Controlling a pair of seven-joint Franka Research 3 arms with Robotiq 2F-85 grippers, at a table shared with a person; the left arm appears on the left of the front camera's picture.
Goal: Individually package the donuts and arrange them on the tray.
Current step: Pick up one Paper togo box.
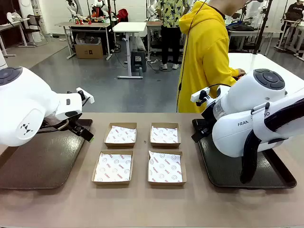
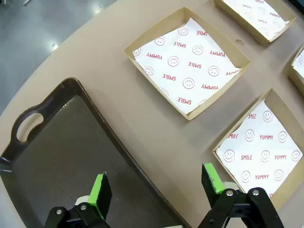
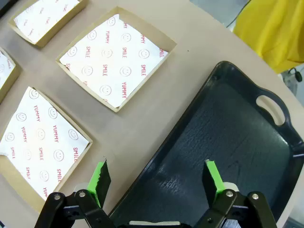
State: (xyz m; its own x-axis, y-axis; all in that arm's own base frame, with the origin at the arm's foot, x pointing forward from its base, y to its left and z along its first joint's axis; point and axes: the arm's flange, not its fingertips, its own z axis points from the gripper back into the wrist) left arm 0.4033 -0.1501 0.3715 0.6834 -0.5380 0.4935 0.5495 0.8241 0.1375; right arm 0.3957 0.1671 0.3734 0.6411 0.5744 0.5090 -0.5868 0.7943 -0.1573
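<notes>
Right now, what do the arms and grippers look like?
The left arm and right arm have rounded white shells; the right carries dark FRAN lettering and a black cable. The left gripper and right gripper are black with green pads.

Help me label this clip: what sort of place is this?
Probably a robotics lab, not a bakery: grey floor, cluttered workbenches behind the person, and paper-lined boxes staged between two dark trays.

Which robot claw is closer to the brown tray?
Left. The left gripper hovers over the edge of the brown tray; the right gripper hangs over the black tray, beyond the paper-lined boxes.
</notes>
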